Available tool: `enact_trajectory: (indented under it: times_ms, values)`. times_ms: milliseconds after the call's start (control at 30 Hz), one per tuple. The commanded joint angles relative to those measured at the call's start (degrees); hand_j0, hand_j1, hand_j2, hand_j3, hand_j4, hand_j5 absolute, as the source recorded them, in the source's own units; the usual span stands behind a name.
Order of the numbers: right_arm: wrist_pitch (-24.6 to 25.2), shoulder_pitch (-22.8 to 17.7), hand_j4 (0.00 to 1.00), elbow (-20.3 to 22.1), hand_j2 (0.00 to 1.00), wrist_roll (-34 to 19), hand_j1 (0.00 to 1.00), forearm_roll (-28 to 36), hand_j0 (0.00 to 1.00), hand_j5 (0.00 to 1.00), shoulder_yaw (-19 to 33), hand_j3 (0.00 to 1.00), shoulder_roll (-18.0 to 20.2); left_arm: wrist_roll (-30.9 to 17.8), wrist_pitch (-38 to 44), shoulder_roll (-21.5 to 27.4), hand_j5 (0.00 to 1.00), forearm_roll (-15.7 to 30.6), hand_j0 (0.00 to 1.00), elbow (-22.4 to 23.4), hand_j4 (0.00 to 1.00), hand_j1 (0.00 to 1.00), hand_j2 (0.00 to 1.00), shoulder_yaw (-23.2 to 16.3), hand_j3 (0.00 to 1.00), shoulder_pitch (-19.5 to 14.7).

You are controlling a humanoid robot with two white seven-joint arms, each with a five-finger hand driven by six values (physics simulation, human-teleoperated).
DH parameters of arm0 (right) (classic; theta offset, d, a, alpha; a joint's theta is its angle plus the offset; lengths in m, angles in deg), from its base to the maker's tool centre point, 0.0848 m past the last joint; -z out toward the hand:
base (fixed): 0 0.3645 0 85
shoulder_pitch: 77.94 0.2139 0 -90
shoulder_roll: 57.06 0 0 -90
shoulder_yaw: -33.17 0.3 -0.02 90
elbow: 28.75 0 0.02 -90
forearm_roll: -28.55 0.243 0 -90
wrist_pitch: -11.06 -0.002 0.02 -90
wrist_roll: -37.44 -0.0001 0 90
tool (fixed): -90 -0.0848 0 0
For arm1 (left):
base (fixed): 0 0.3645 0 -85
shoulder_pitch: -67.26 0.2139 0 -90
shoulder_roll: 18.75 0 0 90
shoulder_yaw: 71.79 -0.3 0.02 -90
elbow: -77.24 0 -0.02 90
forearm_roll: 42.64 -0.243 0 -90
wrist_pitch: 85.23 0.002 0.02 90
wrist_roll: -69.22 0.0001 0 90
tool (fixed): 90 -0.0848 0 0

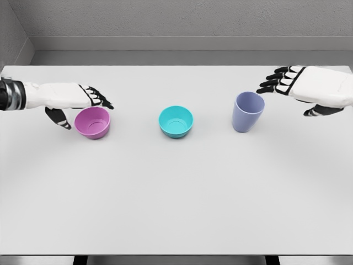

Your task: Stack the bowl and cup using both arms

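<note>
A purple bowl [93, 122] sits upright at the left of the white table [176, 199]. A teal bowl [176, 121] stands in the middle, and a lavender cup [247, 111] stands upright to its right. My left hand [83, 107] is right beside the purple bowl on its left, fingers spread over the rim and thumb low at its side, holding nothing. My right hand [292, 91] hovers up and to the right of the cup, apart from it, with fingers relaxed and extended.
The table's far edge meets a grey wall behind the objects. A wide stretch of bare tabletop lies in front of the three vessels.
</note>
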Motion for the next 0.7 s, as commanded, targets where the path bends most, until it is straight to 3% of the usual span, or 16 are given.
enact_trajectory:
  times_ms: [0, 133, 367, 433, 667]
  values:
    - [0.1, 0.1, 1.00, -1.0, 1.00, -1.0, 1.00, 0.0, 1.00, 1.00, -1.7, 1.00, -1.4, 0.1, 0.1, 0.8, 1.00, 0.8, 1.00, 1.0, 1.00, 1.00, 1.00, -1.7, 1.00, 0.0]
    - [0.1, 3.3, 1.00, -2.3, 1.00, -1.2, 1.00, -0.1, 1.00, 1.00, -5.0, 1.00, -2.6, 0.1, 0.1, 2.7, 1.00, 0.7, 1.00, 1.0, 1.00, 1.00, 1.00, -1.6, 1.00, -0.1]
    - [0.1, 5.2, 1.00, -4.8, 1.00, -1.2, 1.00, 0.0, 1.00, 1.00, -6.0, 1.00, -3.8, 0.3, 0.1, 2.6, 1.00, 0.6, 1.00, 1.0, 1.00, 1.00, 1.00, -1.6, 1.00, 0.0]
    - [0.1, 7.6, 1.00, -6.3, 1.00, -1.2, 1.00, -0.1, 1.00, 1.00, -8.5, 1.00, -5.0, 0.3, 0.1, 2.6, 1.00, 0.6, 1.00, 1.0, 1.00, 1.00, 1.00, -1.6, 1.00, 0.1]
    - [0.1, 10.6, 1.00, -9.3, 1.00, -1.3, 1.00, -1.1, 1.00, 1.00, -11.2, 1.00, -8.3, 0.3, 0.1, 2.8, 1.00, 0.8, 1.00, 1.0, 1.00, 1.00, 1.00, -1.0, 1.00, 0.5]
